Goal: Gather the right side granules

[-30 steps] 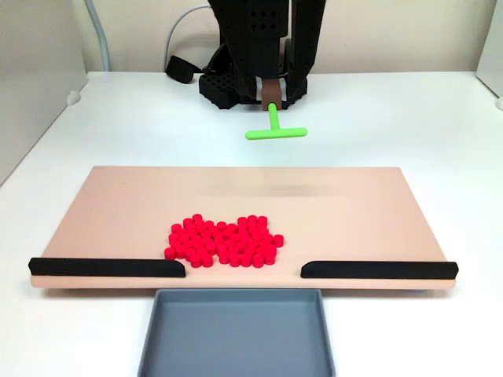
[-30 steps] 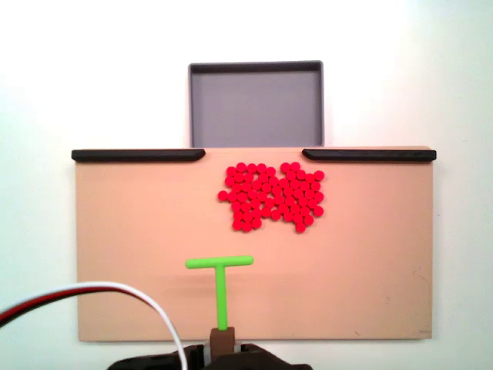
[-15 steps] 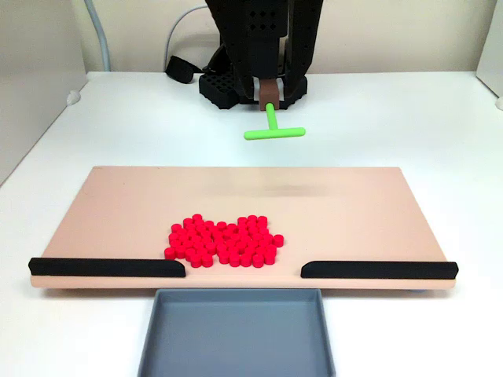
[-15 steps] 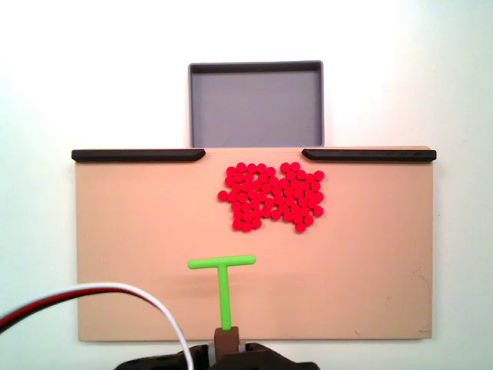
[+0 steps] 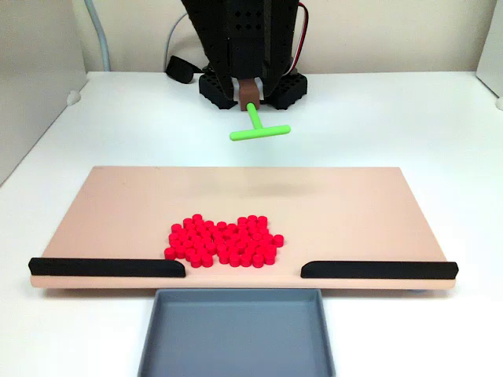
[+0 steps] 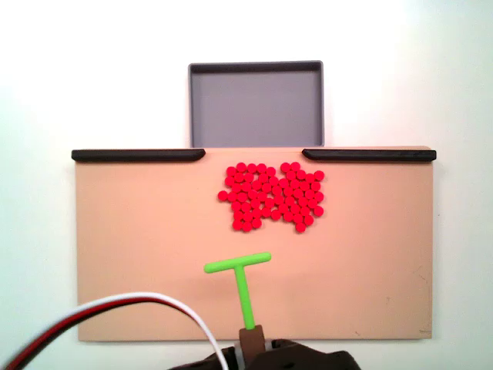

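— Black plastic at the top centre of a fixed view: is the gripper (image 5: 251,88) seen there?

— It is, and it is seen again at the bottom edge in a fixed view (image 6: 251,339). A brown block is clamped at its tip, and from that block the green T-shaped stick (image 5: 258,126) projects, so the jaws are closed on the stick's holder.

— How is the stick oriented?

— In a fixed view (image 6: 242,282) its stem is tilted slightly, with the crossbar at the upper end, over the lower middle of the tan board (image 6: 139,247). In the front-facing view the stick is held above the white table (image 5: 393,118), beyond the board's far edge.

— And the granules?

— The red granules (image 5: 224,240) are gathered in one compact patch on the board, just left of centre and near the lower edge in that view. In the top-down view (image 6: 272,196) they lie just right of centre, near the upper edge, well apart from the crossbar.

— What else is shown?

— Two black rails (image 6: 139,155) are set along that board edge with a gap between them, and a grey tray (image 6: 256,68) is placed just beyond the gap. Red, black and white cables (image 6: 115,308) are seen at lower left.
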